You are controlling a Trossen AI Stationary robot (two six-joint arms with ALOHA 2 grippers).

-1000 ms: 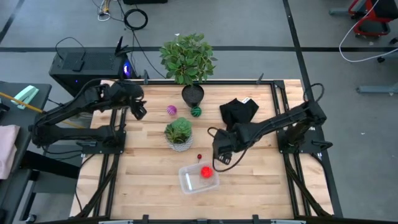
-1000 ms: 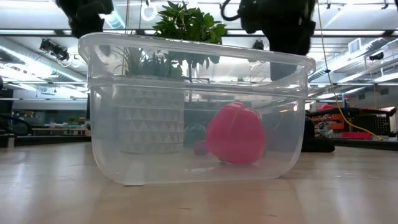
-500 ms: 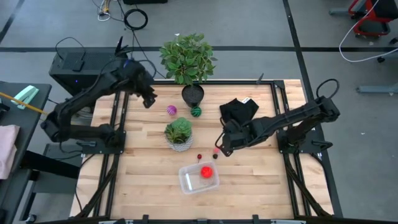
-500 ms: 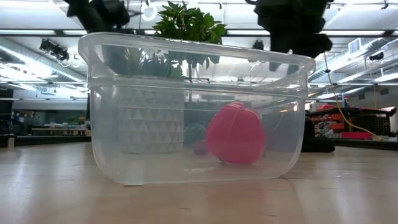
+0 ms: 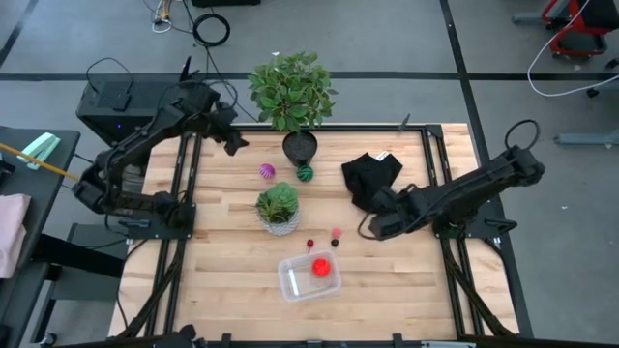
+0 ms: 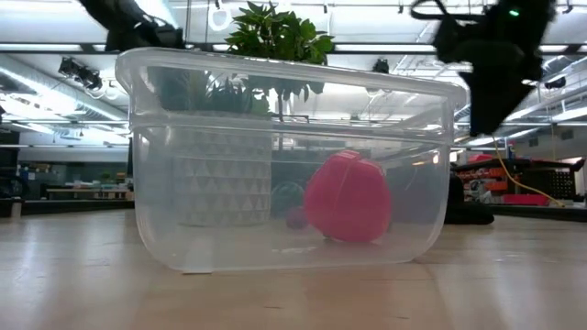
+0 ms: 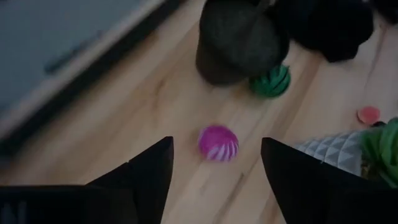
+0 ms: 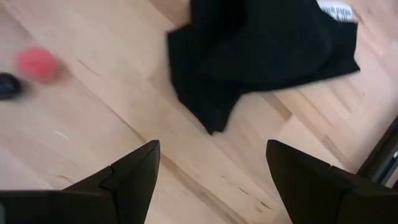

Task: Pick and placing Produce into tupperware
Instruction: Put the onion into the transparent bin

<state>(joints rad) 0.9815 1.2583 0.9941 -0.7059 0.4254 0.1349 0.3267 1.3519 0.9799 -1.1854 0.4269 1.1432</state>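
The tupperware (image 5: 309, 275) stands near the table's front, holding a red produce piece (image 6: 348, 197). A purple ball (image 7: 218, 143) and a green striped ball (image 5: 305, 174) lie by a dark plant pot (image 5: 300, 147). A tiny red piece (image 5: 310, 243), a pink-red piece (image 8: 37, 64) and a dark piece (image 8: 7, 86) lie just beyond the tub. My left gripper (image 5: 235, 143) hovers open at the far left, pointing at the purple ball. My right gripper (image 5: 377, 227) hovers open to the right of the small pieces, near a black cloth (image 8: 267, 50).
A small plant in a white patterned pot (image 5: 279, 208) stands mid-table between the balls and the tub. A big leafy plant (image 5: 290, 92) rises from the dark pot at the far edge. Bare wood lies at the left and the near right.
My right gripper has drawn away from the tub toward the table's right edge, uncovering the pink-red and dark pieces. My left gripper has swung toward the far edge and a little right, sinking and turning toward the purple ball.
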